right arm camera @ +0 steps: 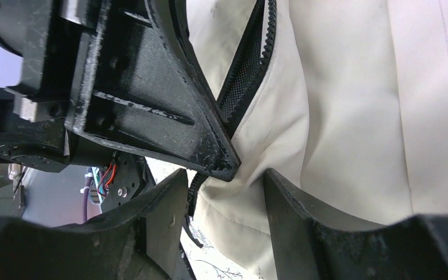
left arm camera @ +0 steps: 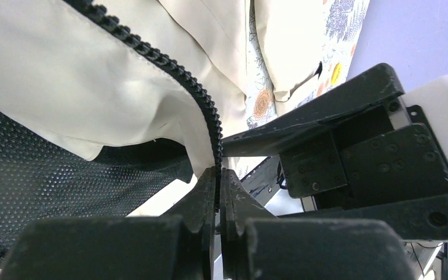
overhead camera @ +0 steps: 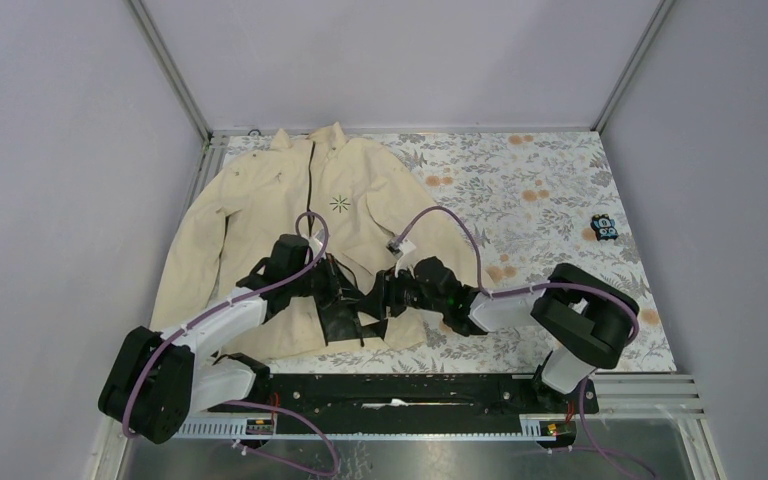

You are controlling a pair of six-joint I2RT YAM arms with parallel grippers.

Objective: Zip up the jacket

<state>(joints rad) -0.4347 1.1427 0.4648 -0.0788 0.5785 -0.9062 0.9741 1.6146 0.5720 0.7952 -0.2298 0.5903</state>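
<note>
Jacket (overhead camera: 250, 220): cream and long-sleeved, lying flat on its back at the left of the table with the collar at the far edge. The upper front is closed. The lower front is parted, with both grippers working at the hem.
Mesh lining (left arm camera: 35, 175): dark perforated fabric, exposed where the lower front panel folds back.
Zipper track (left arm camera: 157, 56): a black toothed edge curving down the panel and into the left fingers. No view shows the slider.
Left gripper (left arm camera: 218, 178): jaws pressed together, pinching the zipper track at its lower end with only the tips.
Right gripper (right arm camera: 224, 178): jaws spread, straddling a fold of cream hem without clamping it. It sits just beside the left gripper.
Tablecloth (overhead camera: 520, 180): floral print, bare to the right of the jacket.
Small dark object (overhead camera: 603, 227): lies well apart at the far right and plays no part here.
Risk, slip: the tip-only pinch may let the track slide out under any pull.
Risk, collision: the two grippers crowd each other, so the right jaws could close on the left finger rather than on cloth.
Risk, wrong grab: the right jaws could take loose hem or lining instead of the opposite track.
Risk, snag: folded lining near the teeth could jam the zip.
</note>
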